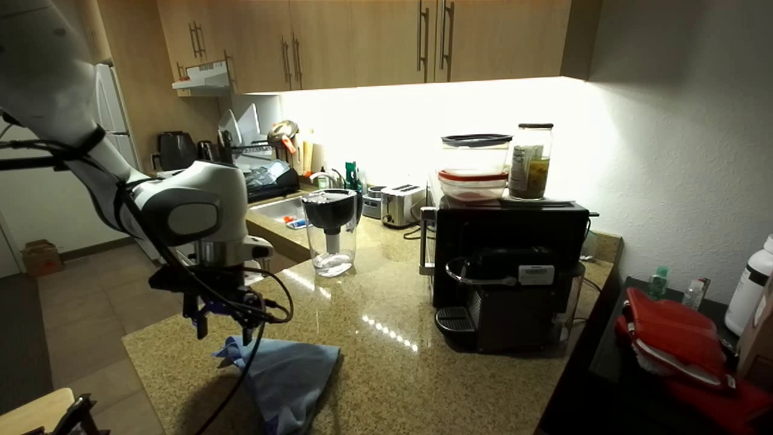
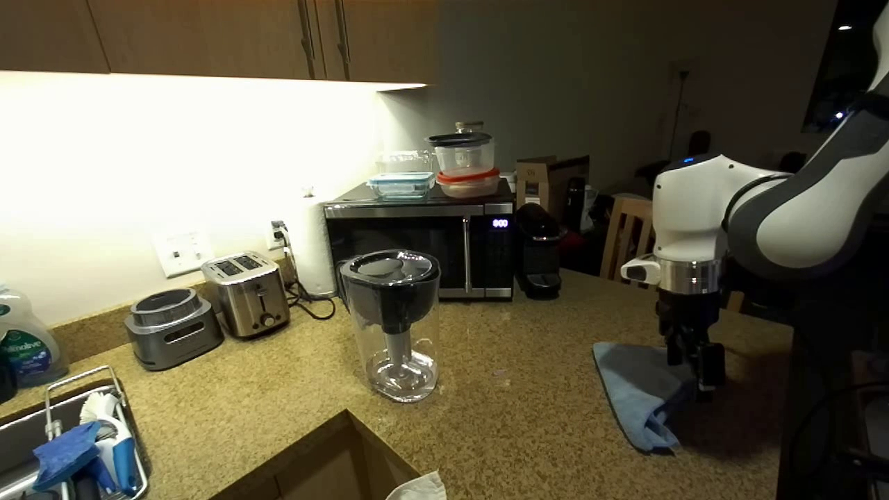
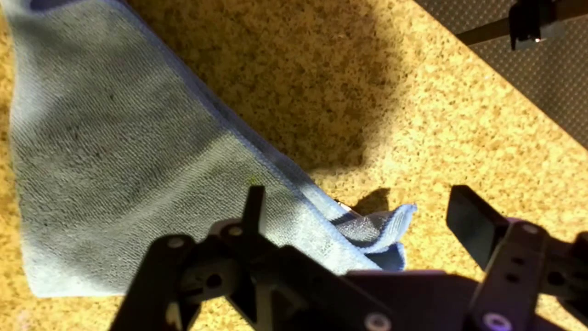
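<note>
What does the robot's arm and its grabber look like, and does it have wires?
The arm is smooth and rounded, white and dark gray, with a shiny silver ring near its end. A small blue light glows on it. Black cables run along it. The gripper is black, with two fingers and round silver screws.

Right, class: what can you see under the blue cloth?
The speckled counter supports the blue cloth; its folded lower layer shows along one edge. Whatever else may lie beneath is covered.
</note>
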{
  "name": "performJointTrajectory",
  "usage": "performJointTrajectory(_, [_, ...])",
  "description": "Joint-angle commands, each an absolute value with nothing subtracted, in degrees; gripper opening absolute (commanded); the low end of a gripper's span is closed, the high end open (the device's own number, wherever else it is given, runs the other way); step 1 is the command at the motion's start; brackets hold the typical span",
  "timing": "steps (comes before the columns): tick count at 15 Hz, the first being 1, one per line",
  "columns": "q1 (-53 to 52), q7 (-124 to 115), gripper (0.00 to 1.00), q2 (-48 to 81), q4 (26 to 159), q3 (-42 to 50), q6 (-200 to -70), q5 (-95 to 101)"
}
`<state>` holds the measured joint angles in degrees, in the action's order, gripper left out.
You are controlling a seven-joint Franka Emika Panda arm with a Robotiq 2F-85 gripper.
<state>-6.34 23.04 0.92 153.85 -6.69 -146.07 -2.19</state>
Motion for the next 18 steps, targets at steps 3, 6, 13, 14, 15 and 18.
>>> performJointTrajectory(3, [-4.93, 20.52, 1.0, 3.72, 152.87, -5.13, -147.68, -0.63])
performJointTrajectory(6, [-3.95, 13.06, 1.0, 5.69, 152.46, -3.48, -150.51, -0.69])
performJointTrajectory(13, [-4.58, -8.74, 1.0, 13.34, 150.3, 3.87, -163.08, 7.12])
performJointTrajectory(14, [-5.94, -13.56, 1.0, 14.61, 150.21, 6.38, -165.21, 10.74])
performJointTrajectory(15, [-6.94, -16.58, 1.0, 15.78, 149.79, 8.17, -165.47, 12.58])
performJointTrajectory(18, [-10.67, -23.22, 1.0, 19.54, 149.0, 12.93, -166.85, 15.31])
